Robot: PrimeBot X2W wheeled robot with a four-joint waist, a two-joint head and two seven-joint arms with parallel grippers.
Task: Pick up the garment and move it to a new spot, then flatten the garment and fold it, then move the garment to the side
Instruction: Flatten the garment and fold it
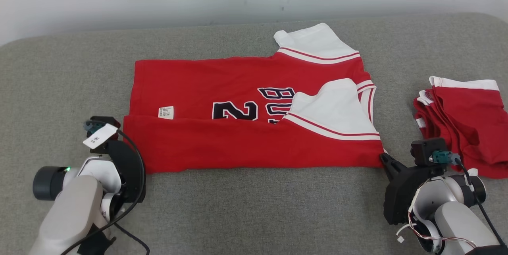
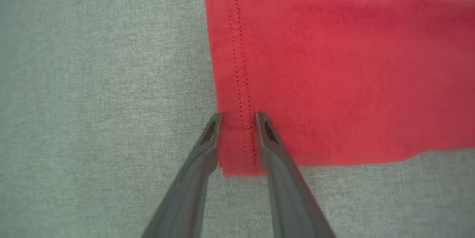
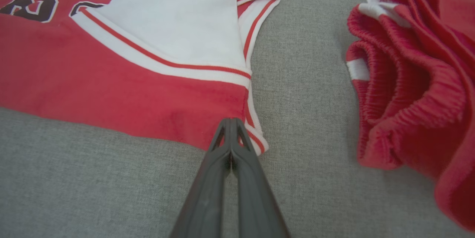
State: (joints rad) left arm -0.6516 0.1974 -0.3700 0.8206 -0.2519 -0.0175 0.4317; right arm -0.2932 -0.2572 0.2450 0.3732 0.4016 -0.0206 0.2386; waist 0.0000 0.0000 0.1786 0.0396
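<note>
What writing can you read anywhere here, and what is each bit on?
"BU": dark letters on the red jersey, the rest hidden under its white sleeve.
"2": large jersey number, partly cut off by the fold.
"3米": paper tag at the robot's left wrist.
Care label on the jersey: too small to read.
Patch on the red shorts: too small to read.

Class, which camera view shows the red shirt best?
The head view: the whole shirt lies in frame. The left wrist view shows one hemmed corner; the right wrist view, the end with a white sleeve.
</note>
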